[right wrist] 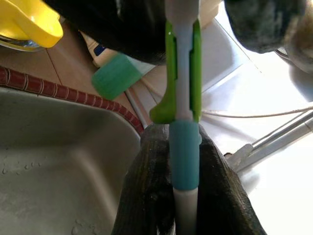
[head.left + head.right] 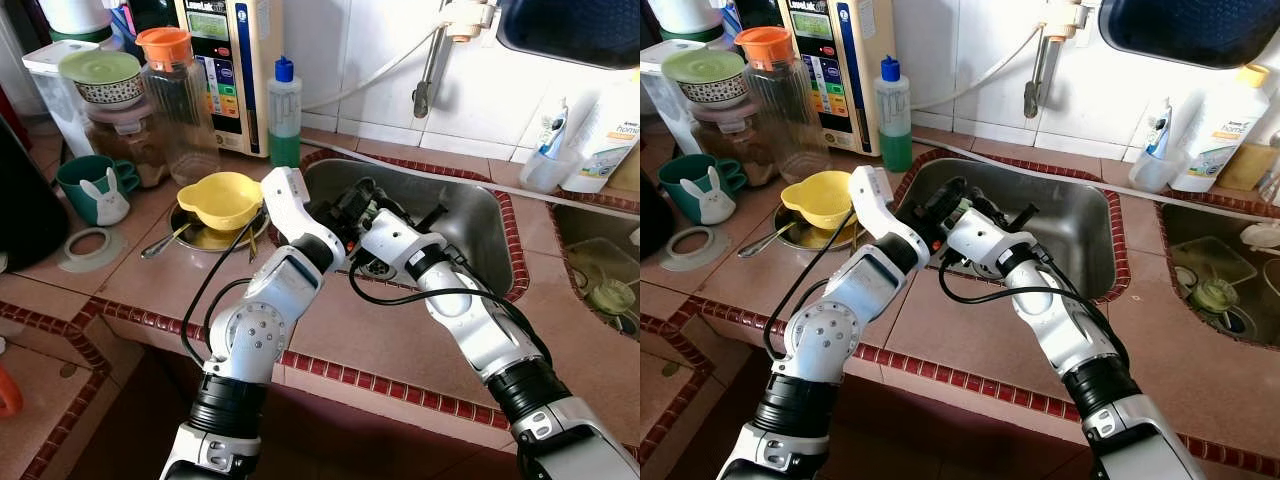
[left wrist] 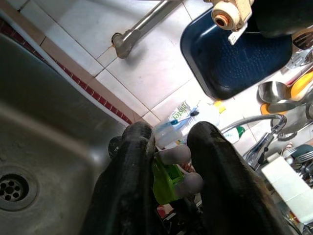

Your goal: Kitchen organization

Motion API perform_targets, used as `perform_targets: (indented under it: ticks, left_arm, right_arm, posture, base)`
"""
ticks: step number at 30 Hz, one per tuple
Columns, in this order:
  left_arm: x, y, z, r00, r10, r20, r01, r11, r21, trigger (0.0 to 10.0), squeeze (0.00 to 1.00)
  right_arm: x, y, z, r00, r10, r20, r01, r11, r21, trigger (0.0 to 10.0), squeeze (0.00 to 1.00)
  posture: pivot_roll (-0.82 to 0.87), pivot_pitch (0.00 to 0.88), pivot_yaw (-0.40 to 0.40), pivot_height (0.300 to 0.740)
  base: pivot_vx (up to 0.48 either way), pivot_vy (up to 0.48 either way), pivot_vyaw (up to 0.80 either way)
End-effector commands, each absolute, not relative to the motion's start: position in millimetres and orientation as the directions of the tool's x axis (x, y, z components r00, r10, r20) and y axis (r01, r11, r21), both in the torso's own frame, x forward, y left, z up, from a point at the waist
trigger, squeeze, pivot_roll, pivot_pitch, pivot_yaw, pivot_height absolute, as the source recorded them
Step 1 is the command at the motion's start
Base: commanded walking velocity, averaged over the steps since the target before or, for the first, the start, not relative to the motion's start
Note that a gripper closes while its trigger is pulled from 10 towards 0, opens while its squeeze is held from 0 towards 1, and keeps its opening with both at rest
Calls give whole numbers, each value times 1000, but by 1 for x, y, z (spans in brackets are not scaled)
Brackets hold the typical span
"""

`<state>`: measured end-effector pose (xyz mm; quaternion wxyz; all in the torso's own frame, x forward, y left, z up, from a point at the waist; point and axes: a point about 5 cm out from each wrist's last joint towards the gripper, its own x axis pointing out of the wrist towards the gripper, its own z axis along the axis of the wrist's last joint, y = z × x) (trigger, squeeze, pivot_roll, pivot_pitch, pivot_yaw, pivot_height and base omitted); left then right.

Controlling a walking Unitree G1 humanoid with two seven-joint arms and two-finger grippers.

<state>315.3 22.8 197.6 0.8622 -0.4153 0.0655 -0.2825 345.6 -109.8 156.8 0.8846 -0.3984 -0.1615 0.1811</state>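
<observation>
1. Both arms are meeting over the near left part of the sink [image 2: 480, 215]. The right gripper [image 1: 183, 196] is clamping its two fingers tight on a slim tool with a white shaft, a pale blue sleeve and a green grip [image 1: 182, 73] (it looks like a toothbrush or a small brush, though the working end is out of sight).
2. The left gripper [image 3: 168, 161] is reaching in at the same tool: its fingers are standing a little apart on either side of the green part [image 3: 164, 178], and whether they are actually pressing on it cannot be told from the pictures.
3. So the tool is being held above the basin between the two grippers, not lying on anything; this is reading as a hand-over or a re-grip, with its putting-away still to come.
4. Most of the tidying appears to be left. On the tiled counter [image 2: 330, 335] the yellow bowl [image 2: 219, 198] is sitting in a metal dish with a spoon [image 2: 165, 242], and the teal rabbit mug [image 2: 96, 188], a loose lid ring [image 2: 90, 247] and stacked jars [image 2: 120, 125] are crowding the left end.
5. The second basin [image 2: 600, 265] on the right is holding dishes not yet dealt with.
</observation>
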Motion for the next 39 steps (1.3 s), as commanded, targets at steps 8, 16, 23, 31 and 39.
perform_targets:
  ticks: [8,16,23,31,39]
  left_arm:
    - [314,8,217,818,-540,198,467,422,-777,10000,1000]
    - [319,30,209,842,-508,182,450,477,-755,10000,1000]
    - [317,49,201,857,-486,173,470,596,-651,10000,1000]
    - [304,64,177,846,-517,126,515,735,-441,10000,1000]
    - [294,65,158,822,-563,79,562,781,-272,10000,1000]
  right_arm:
    - [351,-113,160,889,437,136,-187,617,-764,0,0]
    - [358,-119,161,904,410,123,-179,622,-762,0,0]
    - [367,-126,159,932,350,93,-189,689,-700,0,0]
    - [389,-143,164,975,219,38,-175,865,-471,0,0]
    - [396,-150,155,981,169,-92,-190,923,-334,10000,0]
  posture:
    - [122,0,-25,740]
    - [130,0,-26,740]
    - [133,0,-25,740]
    - [153,0,-30,740]
    - [169,0,-34,740]
  base:
    - [0,0,0]
    - [0,0,0]
    - [0,0,0]
    - [0,0,0]
    - [0,0,0]
